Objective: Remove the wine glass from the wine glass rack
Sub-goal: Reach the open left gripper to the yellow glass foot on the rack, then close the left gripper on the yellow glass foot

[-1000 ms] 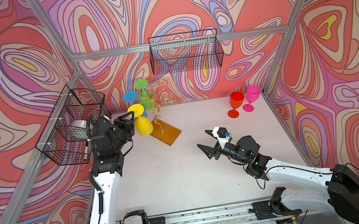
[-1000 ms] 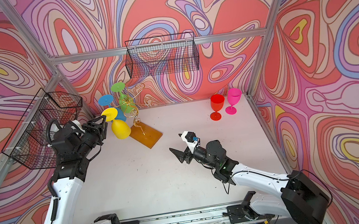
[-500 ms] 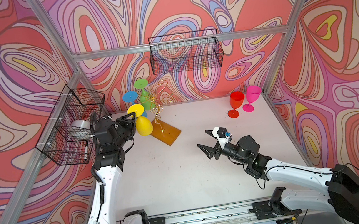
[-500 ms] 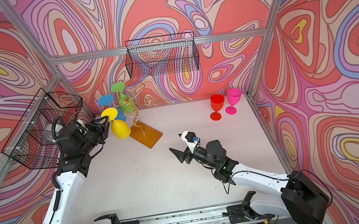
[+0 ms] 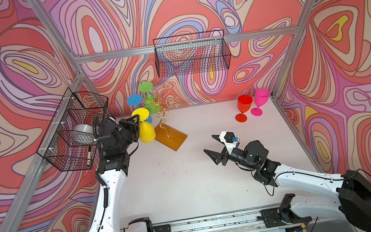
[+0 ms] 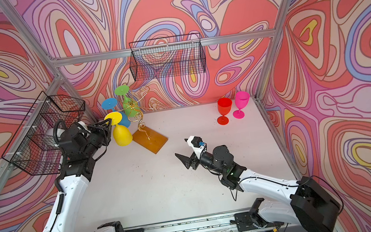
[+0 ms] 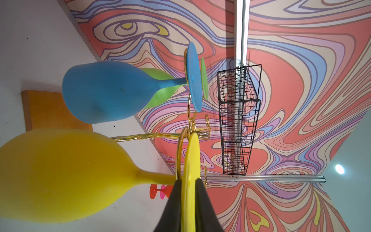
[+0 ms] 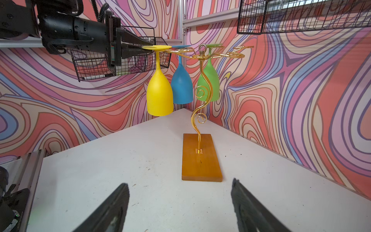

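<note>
Left end effector (image 5: pixel 136 122) pinched, right (image 5: pixel 208 143) spread

The yellow glass (image 8: pixel 159 94), blue glass (image 8: pixel 181 88) and green glass (image 8: pixel 212 84) look like matt, frosted plastic, smooth all over. The rack (image 8: pixel 201 80) is thin, shiny gold metal wire on a smooth amber base (image 8: pixel 200 160) with a wood-like, faintly glossy face. The tabletop (image 8: pixel 120 160) is matt white, speckled with small dark marks. The basket (image 5: pixel 191 54) is black wire mesh.

Left gripper (image 6: pixel 108 123) pinches the foot rim of the yellow wine glass (image 6: pixel 122 136), which hangs bowl-down on the wine glass rack (image 6: pixel 150 140). Right gripper (image 6: pixel 181 147) gapes wide over the table (image 6: pixel 152 187), well apart from the rack.
</note>
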